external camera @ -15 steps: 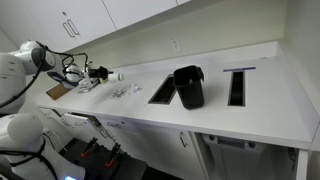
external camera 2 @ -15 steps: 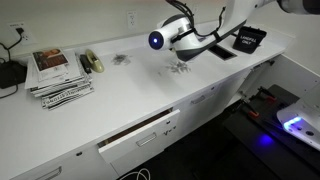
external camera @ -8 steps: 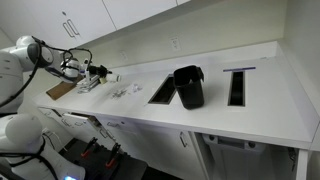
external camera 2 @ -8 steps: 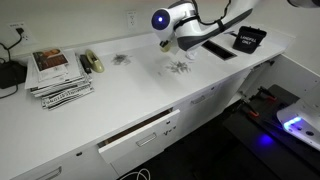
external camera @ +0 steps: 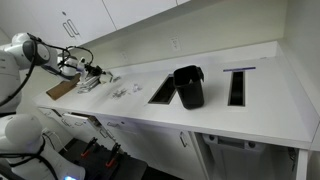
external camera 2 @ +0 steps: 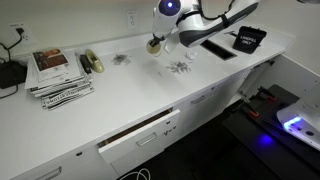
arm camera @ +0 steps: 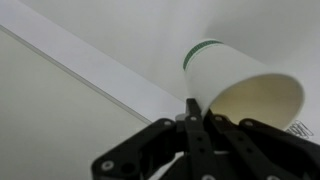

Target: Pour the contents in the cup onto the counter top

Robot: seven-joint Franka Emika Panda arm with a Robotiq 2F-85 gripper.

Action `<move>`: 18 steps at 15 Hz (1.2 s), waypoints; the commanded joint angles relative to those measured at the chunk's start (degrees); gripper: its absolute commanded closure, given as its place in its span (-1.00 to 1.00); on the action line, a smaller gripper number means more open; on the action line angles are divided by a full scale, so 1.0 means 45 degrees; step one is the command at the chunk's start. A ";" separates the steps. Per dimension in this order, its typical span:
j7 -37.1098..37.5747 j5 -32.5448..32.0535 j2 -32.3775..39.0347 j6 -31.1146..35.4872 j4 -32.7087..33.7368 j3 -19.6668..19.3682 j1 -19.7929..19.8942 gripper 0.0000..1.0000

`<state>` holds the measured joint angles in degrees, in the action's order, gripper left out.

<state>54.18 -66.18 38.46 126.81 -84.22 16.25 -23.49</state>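
Note:
My gripper [external camera: 93, 71] is shut on the cup [external camera 2: 154, 44], a pale paper cup with a green band, and holds it tipped on its side above the white counter top [external camera: 250, 115]. In the wrist view the cup [arm camera: 240, 85] lies sideways with its mouth toward the lower right. The part of its inside that shows looks empty, and the gripper [arm camera: 195, 108] pinches its rim. The contents [external camera 2: 180, 67], tiny grey bits, lie scattered on the counter top [external camera 2: 130, 95] just beside the gripper [external camera 2: 165, 38]. They also show in an exterior view [external camera: 125, 92].
A black container [external camera: 188, 87] stands between two dark cut-outs [external camera: 162, 93] [external camera: 237, 87]. A stack of magazines [external camera 2: 60, 72] and a small dark-yellow object [external camera 2: 93, 63] lie at the counter's far end, near another small scatter [external camera 2: 120, 59]. A brown board [external camera: 58, 90] lies near the arm.
The gripper has carried the tipped cup away from the scattered bits, toward the wall. The bits on the counter have stayed put.

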 commanded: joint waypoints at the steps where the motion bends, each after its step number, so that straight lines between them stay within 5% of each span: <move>1: -0.0624 0.1091 -0.0817 0.0910 -0.0828 -0.0201 -0.0045 0.98; 11: -0.5846 0.6413 -0.1150 0.4097 -0.1287 -0.0093 0.0186 0.98; 14: -0.7415 0.8550 -0.0909 0.3286 -0.1000 -0.0501 -0.0171 0.98; 18: -0.8392 0.9705 -0.0574 0.2267 -0.0605 -0.1179 -0.0767 0.98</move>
<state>19.50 -25.74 35.69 140.17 -87.73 12.98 -24.82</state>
